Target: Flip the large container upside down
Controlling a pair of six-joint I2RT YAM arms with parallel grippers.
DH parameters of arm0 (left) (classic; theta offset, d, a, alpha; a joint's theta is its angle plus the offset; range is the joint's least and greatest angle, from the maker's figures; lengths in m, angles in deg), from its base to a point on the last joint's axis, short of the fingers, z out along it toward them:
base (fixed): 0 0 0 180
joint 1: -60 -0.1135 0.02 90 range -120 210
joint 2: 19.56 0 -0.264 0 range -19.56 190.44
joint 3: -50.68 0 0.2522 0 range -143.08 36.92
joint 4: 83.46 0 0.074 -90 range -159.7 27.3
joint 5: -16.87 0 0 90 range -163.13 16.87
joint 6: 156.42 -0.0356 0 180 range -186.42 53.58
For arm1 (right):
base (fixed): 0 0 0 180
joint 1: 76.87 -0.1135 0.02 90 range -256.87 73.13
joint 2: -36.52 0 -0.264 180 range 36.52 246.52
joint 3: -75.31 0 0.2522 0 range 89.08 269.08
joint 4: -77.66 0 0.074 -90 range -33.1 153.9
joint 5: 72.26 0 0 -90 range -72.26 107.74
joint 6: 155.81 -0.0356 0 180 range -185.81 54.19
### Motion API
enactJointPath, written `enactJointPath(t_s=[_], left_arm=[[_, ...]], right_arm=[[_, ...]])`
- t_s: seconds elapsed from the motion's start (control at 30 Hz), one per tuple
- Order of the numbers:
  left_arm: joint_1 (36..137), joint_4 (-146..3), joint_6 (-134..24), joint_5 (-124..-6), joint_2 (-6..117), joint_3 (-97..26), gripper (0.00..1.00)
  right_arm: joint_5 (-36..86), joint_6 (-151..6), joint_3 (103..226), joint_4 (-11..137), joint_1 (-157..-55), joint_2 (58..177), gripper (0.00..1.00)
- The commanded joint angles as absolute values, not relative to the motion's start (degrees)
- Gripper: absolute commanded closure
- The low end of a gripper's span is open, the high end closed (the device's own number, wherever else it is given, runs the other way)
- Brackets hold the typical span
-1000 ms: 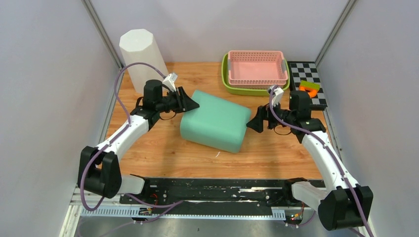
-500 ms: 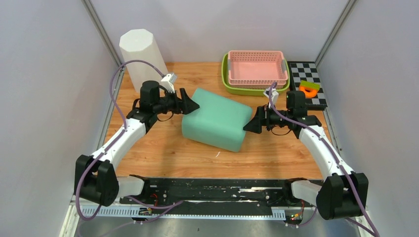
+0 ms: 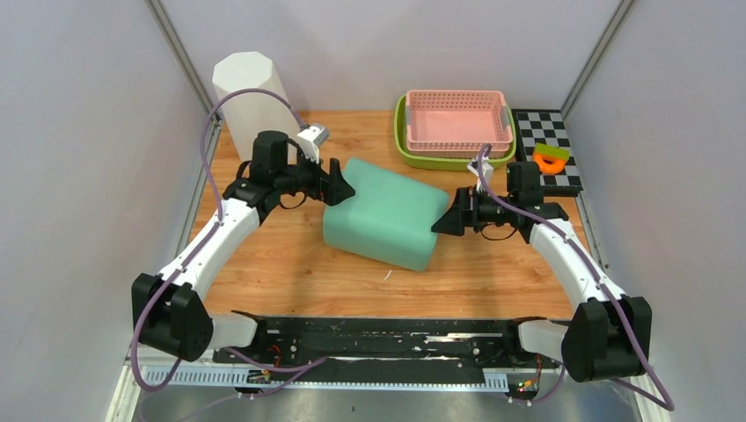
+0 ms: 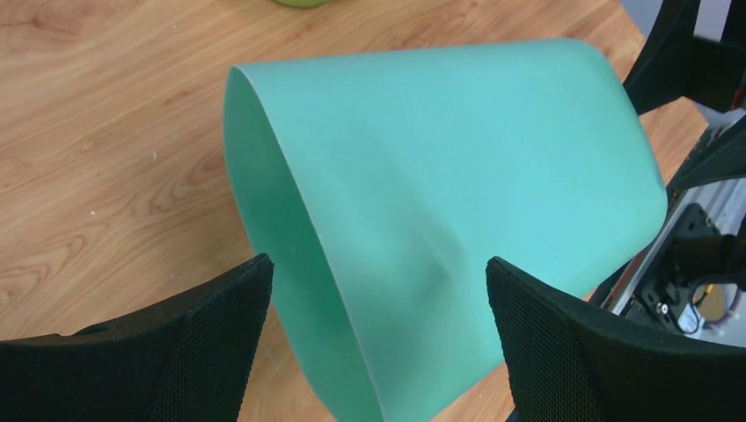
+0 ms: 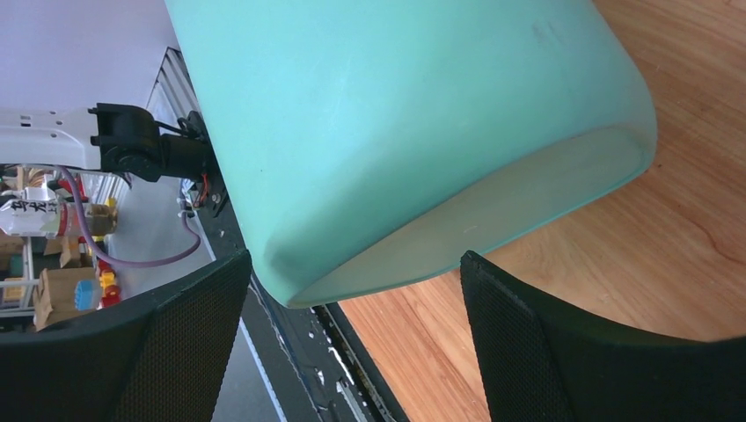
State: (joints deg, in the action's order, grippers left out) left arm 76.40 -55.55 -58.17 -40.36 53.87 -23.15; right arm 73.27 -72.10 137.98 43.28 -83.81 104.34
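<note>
The large container (image 3: 384, 215) is a teal-green tub lying in the middle of the wooden table with a closed, rounded surface facing up. My left gripper (image 3: 341, 186) is at its left end, open, with the jaws standing either side of the tub's edge (image 4: 290, 229) without touching it. My right gripper (image 3: 442, 221) is at its right end, also open and holding nothing. In the right wrist view a pale flat face of the container (image 5: 396, 114) is turned toward the table. I cannot tell whether that face is the opening.
A tall white octagonal column (image 3: 251, 101) stands at the back left, close behind the left arm. At the back right, a pink basket (image 3: 457, 119) sits in a green tray (image 3: 405, 145). Beside them, an orange and green object (image 3: 552, 158) lies on a checkerboard (image 3: 545, 132). A black rail (image 3: 387, 338) runs along the near edge.
My left gripper's jaws have spread wide and let go of the container's left end. The container slid slightly right and settled. My right gripper has edged in toward its right end.
</note>
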Motion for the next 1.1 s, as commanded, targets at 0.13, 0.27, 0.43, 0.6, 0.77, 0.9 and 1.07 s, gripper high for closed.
enactJointPath(t_s=[0.13,0.27,0.43,0.6,0.77,0.9,1.07], left_arm=[[79.83,-41.0,-68.76,-42.33,57.68,-30.0,0.12],[81.67,-36.08,-70.42,-44.42,59.78,-34.09,0.13],[84.02,-31.28,-71.33,-46.39,62.57,-37.34,0.14],[86.38,-27.56,-70.96,-48.43,64.88,-39.63,0.15],[88.95,-25.07,-71.24,-48.46,67.15,-41.08,0.16],[90.34,-23.6,-71.22,-47.9,68.59,-43.0,0.16],[91.25,-22.55,-70.8,-46.23,69.97,-45.03,0.16]], right_arm=[[76.16,-75.42,141.15,44.06,-82.91,106.28,0.11],[76.42,-76.64,142.16,44.77,-83.11,106.8,0.11],[76.36,-77.91,143.51,45.05,-84.1,107.39,0.11],[78.15,-82.23,144.92,46.79,-84.34,108.38,0.11],[79.13,-85.56,146.57,48.01,-84.56,108.77,0.11],[80.33,-88.85,147.5,49.28,-84.74,109.45,0.11],[81.08,-91.39,148.73,50.01,-84.96,109.88,0.11]])
